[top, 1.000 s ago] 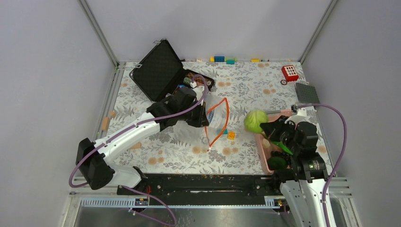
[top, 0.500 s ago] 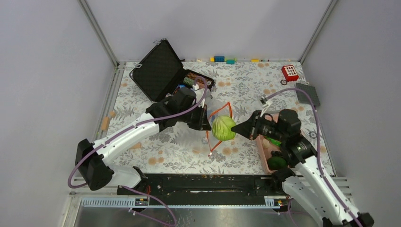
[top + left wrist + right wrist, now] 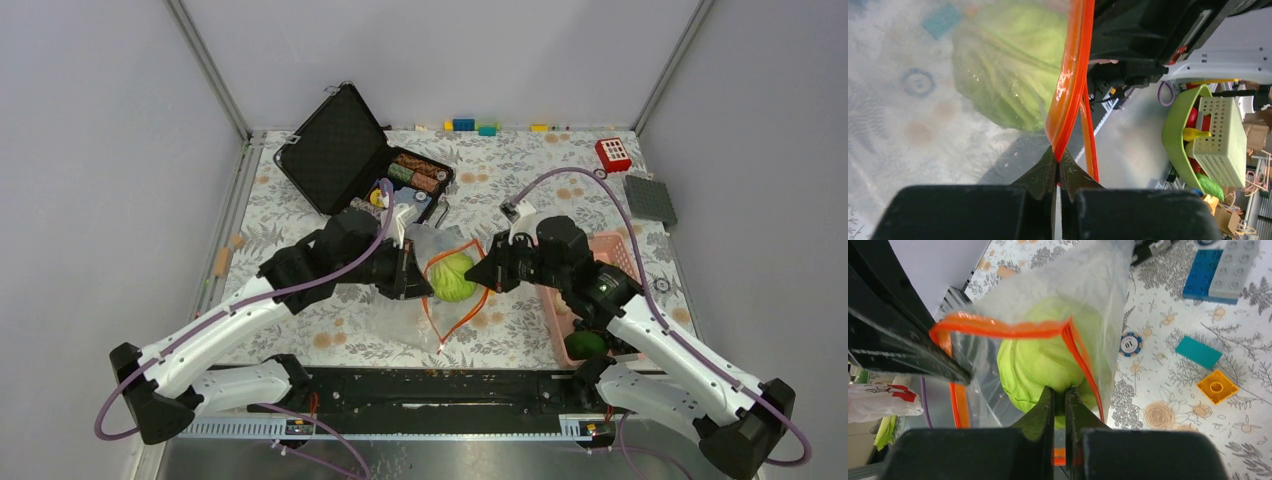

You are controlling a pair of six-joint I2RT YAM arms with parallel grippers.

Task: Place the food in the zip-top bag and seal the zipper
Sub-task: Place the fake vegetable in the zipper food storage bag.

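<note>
The clear zip-top bag [image 3: 405, 300] is held up in the middle of the table, its orange-red zipper strip [image 3: 462, 312] forming an open mouth. My left gripper [image 3: 420, 282] is shut on the zipper strip [image 3: 1068, 95] at the mouth's edge. My right gripper [image 3: 481, 277] is shut on the light-green cabbage [image 3: 452, 277] and holds it inside the bag's mouth. In the right wrist view the cabbage [image 3: 1040, 362] sits within the orange rim [image 3: 1008, 330]. Through the plastic the cabbage [image 3: 1008, 65] shows in the left wrist view. A dark green piece [image 3: 587, 343] lies in the pink basket.
The pink basket [image 3: 622, 250] stands at the right under my right arm. An open black case [image 3: 345, 150] with poker chips is at the back left. A red toy [image 3: 613, 154] and grey plate [image 3: 650, 198] lie back right. Bricks [image 3: 1217, 386] lie near the bag.
My right gripper carried the cabbage from the basket leftwards into the bag's mouth. My left arm drew the bag's mouth slightly nearer and higher.
</note>
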